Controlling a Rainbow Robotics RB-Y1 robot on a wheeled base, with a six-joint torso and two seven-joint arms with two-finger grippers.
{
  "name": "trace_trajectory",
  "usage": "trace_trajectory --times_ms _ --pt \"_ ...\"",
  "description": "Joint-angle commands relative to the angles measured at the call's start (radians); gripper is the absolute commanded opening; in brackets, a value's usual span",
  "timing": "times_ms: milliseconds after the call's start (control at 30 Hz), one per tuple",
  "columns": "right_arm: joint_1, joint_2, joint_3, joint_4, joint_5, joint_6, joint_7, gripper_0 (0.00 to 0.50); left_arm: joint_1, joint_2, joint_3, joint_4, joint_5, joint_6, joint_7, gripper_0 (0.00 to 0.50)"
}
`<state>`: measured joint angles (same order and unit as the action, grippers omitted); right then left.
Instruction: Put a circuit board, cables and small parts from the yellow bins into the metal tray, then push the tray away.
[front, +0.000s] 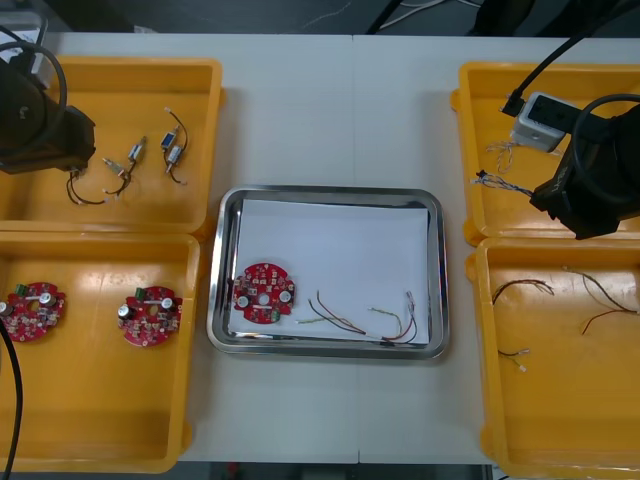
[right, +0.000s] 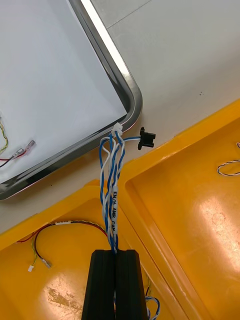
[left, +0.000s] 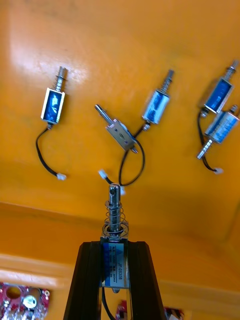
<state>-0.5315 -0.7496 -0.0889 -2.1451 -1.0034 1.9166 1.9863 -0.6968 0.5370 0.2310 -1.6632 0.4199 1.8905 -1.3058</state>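
My right gripper (right: 115, 252) is shut on a twisted blue and white cable (right: 111, 175). The cable hangs over the wall between the two right bins, and its black plug (right: 147, 137) reaches close to the metal tray's corner (right: 131, 95). My left gripper (left: 114, 244) is shut on a small metal part (left: 115, 215) with a spring, held above the far left yellow bin (front: 120, 70). The tray (front: 325, 192), white inside, holds a red circuit board (front: 264, 292) and red and yellow cables (front: 335, 318).
Several small metal parts (left: 156, 105) lie in the bin under the left gripper. Two circuit boards (front: 150, 317) sit in the near left bin. The right bins hold a blue and white cable (front: 500, 183) and dark cables (front: 525, 288).
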Motion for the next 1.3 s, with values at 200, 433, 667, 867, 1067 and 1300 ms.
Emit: trace_trajectory --times_ms 200,433,667,867,1067,1300 --pt "0.008 0.01 -0.032 -0.03 0.005 0.003 -0.035 0.0 -0.053 -0.038 -0.174 -0.208 0.086 0.029 0.376 0.0" --pt "0.008 0.01 -0.031 -0.03 0.017 0.003 -0.044 0.0 -0.095 -0.138 -0.317 -0.267 0.091 0.029 0.533 0.0" --pt "0.008 0.01 -0.031 -0.03 0.017 0.003 -0.044 0.0 -0.13 -0.239 -0.478 -0.267 0.026 0.029 0.625 0.0" --pt "0.008 0.01 -0.031 -0.03 0.017 0.003 -0.044 0.0 -0.104 -0.273 -0.601 -0.257 -0.039 0.029 0.62 0.0" --pt "0.008 0.01 -0.031 -0.03 0.017 0.003 -0.044 0.0 -0.055 -0.272 -0.659 -0.221 -0.098 0.012 0.545 0.0" --pt "0.008 0.01 -0.031 -0.03 0.017 0.003 -0.044 0.0 -0.039 -0.273 -0.667 -0.141 -0.136 -0.054 0.485 0.0"
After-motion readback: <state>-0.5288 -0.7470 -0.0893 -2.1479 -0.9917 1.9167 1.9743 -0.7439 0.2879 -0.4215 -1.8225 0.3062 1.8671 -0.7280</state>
